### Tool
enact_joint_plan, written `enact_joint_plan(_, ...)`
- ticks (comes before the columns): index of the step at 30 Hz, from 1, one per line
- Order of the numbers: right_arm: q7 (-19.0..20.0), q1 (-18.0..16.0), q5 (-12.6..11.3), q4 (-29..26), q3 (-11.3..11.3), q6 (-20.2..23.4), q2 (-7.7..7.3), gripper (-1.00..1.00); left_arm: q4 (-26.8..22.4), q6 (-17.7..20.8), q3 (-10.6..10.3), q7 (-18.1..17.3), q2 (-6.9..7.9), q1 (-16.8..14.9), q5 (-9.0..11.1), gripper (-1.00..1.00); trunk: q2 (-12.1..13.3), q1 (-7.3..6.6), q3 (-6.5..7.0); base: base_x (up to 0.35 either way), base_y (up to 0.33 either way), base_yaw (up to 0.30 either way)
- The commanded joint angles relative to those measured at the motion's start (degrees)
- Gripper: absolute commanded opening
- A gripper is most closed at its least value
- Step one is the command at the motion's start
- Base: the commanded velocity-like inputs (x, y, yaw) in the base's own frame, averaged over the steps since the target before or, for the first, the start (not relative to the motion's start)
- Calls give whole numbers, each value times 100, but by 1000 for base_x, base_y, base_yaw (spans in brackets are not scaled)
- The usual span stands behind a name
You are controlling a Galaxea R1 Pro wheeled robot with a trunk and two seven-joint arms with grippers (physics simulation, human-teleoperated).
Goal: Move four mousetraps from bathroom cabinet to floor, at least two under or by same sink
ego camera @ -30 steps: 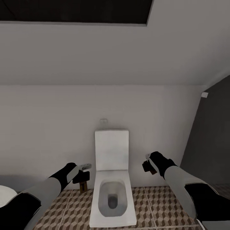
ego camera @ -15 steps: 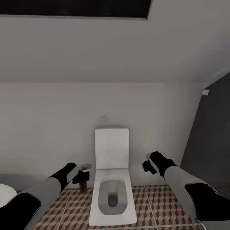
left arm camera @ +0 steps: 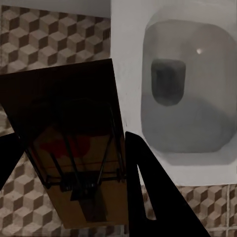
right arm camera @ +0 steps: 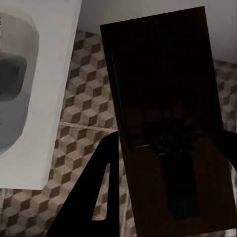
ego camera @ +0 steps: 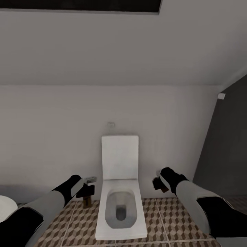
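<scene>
Both pincers are carrying cargo: the left gripper [ego camera: 88, 192] is clamped on a mousetrap [left arm camera: 81, 148], fingers pressing its two long edges, and the right gripper [ego camera: 158, 182] is clamped the same way on a second mousetrap [right arm camera: 168, 123], which is showing dark and shadowed in the right wrist view. In the head view each trap is hanging in the air on its own side of a white toilet [ego camera: 120, 202], above the patterned bathroom floor [ego camera: 161, 223]. The robot is facing the toilet and a plain white wall [ego camera: 51, 137]; a curved white edge [ego camera: 7, 206] is intruding at the lower left of the head view, but whether that is the sink cannot be told. Risks, as judged: the robot is facing the wrong fixture, so releasing at this spot would likely be putting both traps beside the toilet, not the basin, failing the placement condition. The traps are also hanging well above the tiles; letting go from this height could be bouncing or flipping them, or sending one into the open bowl. Edge-only holds on thin boards could be slipping during a turn.
</scene>
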Motion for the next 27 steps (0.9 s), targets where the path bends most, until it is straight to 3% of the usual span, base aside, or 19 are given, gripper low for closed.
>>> enact_joint_plan(1,45,-3,46,125,41,-184,2,-100,18,24,-39,33,10,-3,-36,-100,-46,22,-25,0,0,0)
enact_joint_plan(5,-181,-3,-54,594,18,-987,8,-100,244,-5,-55,59,8,-3,-433,-100,-206,110,-96,0,0,0)
enact_joint_plan(9,-517,5,-494,789,9,-1327,9,-100,639,-122,-60,25,6,-3,-697,-100,-366,198,-168,0,0,0)
enact_joint_plan(12,-618,53,-726,824,8,-1402,-8,-100,757,-288,-61,12,3,-3,-738,-100,-487,264,-222,0,0,0)
enact_joint_plan(15,-651,105,-810,835,7,-1426,-9,-100,796,-347,-61,7,-10,-3,-748,-100,-607,330,-276,0,0,0)
enact_joint_plan(27,-667,195,-828,841,7,-1426,15,-100,924,-419,-59,-4,-21,-3,-736,-100,-1088,593,-491,0,0,0)
